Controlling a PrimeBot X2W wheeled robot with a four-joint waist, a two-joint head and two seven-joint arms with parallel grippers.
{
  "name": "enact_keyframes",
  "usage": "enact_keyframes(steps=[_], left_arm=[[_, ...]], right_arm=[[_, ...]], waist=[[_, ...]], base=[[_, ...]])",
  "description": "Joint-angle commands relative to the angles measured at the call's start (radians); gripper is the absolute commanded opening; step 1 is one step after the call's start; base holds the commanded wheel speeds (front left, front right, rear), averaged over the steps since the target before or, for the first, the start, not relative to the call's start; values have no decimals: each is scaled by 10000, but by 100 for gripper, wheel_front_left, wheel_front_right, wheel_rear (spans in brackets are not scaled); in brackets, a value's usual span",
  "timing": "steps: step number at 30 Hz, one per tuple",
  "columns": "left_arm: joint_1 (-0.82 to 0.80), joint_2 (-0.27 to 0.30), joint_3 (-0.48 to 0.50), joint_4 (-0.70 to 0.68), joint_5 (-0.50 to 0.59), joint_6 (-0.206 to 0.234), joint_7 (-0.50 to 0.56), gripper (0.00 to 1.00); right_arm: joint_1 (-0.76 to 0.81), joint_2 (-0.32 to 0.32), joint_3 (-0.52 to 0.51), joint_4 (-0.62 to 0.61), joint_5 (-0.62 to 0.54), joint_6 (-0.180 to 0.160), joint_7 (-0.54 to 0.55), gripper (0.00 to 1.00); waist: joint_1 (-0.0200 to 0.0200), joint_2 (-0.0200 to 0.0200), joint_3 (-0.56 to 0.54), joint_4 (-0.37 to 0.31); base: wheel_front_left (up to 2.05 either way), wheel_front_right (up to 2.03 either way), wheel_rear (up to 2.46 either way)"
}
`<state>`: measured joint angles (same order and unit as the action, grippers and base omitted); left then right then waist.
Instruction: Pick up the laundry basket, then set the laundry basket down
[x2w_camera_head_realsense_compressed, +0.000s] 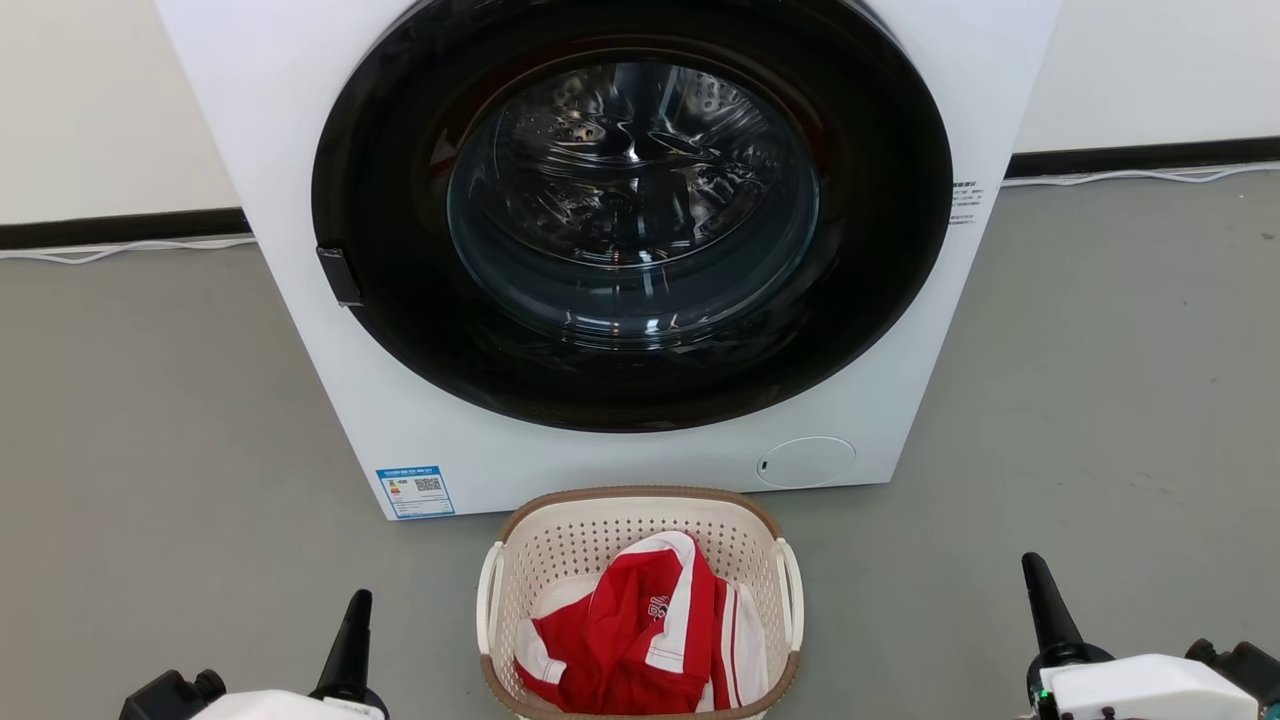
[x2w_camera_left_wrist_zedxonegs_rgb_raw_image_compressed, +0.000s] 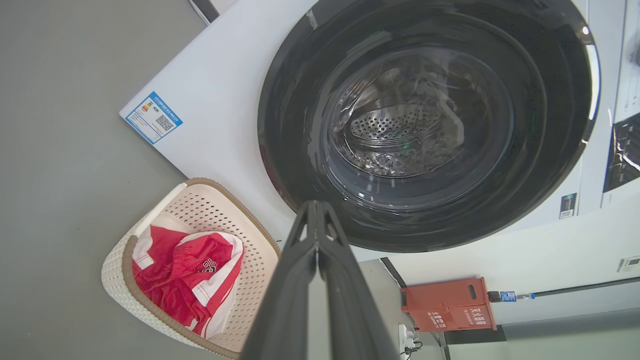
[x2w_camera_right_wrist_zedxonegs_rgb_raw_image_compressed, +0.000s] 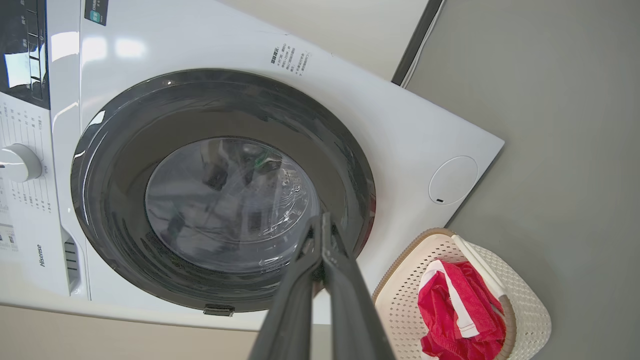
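Observation:
The laundry basket (x2w_camera_head_realsense_compressed: 560, 545) stands on the grey floor just in front of the washing machine, cream with perforated walls, a brown rim and white loop handles on both sides. A red and white garment (x2w_camera_head_realsense_compressed: 640, 630) lies in it. My left gripper (x2w_camera_head_realsense_compressed: 357, 603) is shut, empty, off to the basket's left and apart from it. My right gripper (x2w_camera_head_realsense_compressed: 1032, 572) is shut and empty, further off on the basket's right. The left wrist view has the basket (x2w_camera_left_wrist_zedxonegs_rgb_raw_image_compressed: 250, 280) left of the shut fingertips (x2w_camera_left_wrist_zedxonegs_rgb_raw_image_compressed: 315, 207). In the right wrist view the basket (x2w_camera_right_wrist_zedxonegs_rgb_raw_image_compressed: 530, 310) lies right of the shut fingertips (x2w_camera_right_wrist_zedxonegs_rgb_raw_image_compressed: 322, 220).
A white front-loading washing machine (x2w_camera_head_realsense_compressed: 300, 170) with a closed dark round door (x2w_camera_head_realsense_compressed: 630, 200) stands right behind the basket. Grey floor (x2w_camera_head_realsense_compressed: 150, 420) spreads on both sides. A red box (x2w_camera_left_wrist_zedxonegs_rgb_raw_image_compressed: 447, 305) sits by the wall, and white cables (x2w_camera_head_realsense_compressed: 1150, 175) run along the skirting.

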<state>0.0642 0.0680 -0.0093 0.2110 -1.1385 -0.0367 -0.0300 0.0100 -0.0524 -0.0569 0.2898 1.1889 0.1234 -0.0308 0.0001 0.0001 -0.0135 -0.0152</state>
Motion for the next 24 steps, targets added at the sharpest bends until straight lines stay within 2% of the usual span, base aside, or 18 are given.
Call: enact_keyframes(steps=[1, 24], left_arm=[[-603, 77, 269, -177, -359, -150, 61, 0], [-1247, 47, 670, 122, -3051, -615, 736, 0]], right_arm=[[-496, -116, 107, -328, 340, 50, 139, 0], [-888, -115, -182, -406, 2700, 64, 817, 0]], waist=[[-1, -1, 6, 6], [-1, -1, 100, 92]], base=[[0, 0, 0], [0, 0, 0]])
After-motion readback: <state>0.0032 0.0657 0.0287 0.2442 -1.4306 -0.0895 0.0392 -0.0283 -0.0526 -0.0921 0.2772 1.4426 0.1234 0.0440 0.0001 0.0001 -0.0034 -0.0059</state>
